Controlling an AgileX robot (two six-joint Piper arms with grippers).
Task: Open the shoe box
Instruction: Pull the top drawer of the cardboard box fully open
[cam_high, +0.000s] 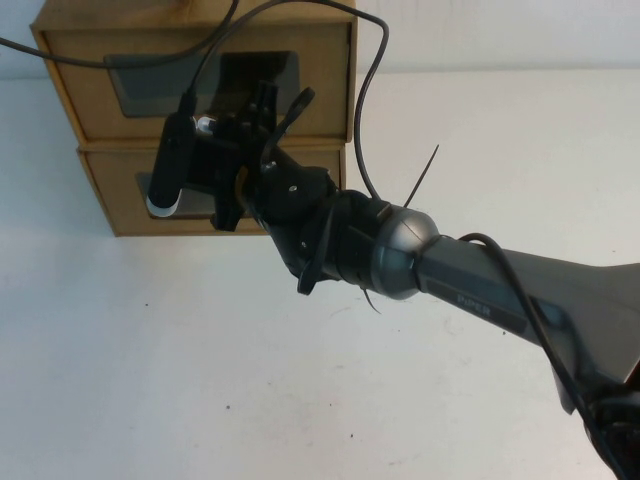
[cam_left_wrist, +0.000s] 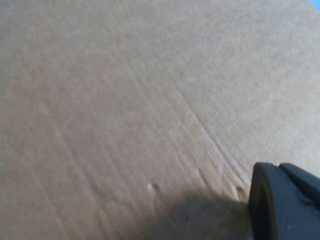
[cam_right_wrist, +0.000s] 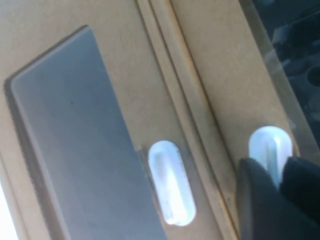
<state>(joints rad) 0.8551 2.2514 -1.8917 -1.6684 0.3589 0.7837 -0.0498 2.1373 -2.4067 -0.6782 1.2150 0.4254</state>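
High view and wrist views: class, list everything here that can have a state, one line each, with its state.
upper shoe box, looks shut
lower shoe box, looks shut
right gripper, at a white handle on a box front; grip unclear
second white handle, free, untouched
left gripper, close against plain cardboard; state unclear

Tan cardboard shoe boxes (cam_high: 320, 75) with smoky grey window (cam_right_wrist: 75, 140), glossy white oval tabs (cam_right_wrist: 170, 182), matte black right gripper (cam_right_wrist: 281, 170), black cables (cam_high: 364, 110), silver-grey arm joint (cam_high: 405, 250), off-white table (cam_high: 150, 380), dark blue-black left gripper (cam_left_wrist: 282, 200) against plain brown cardboard
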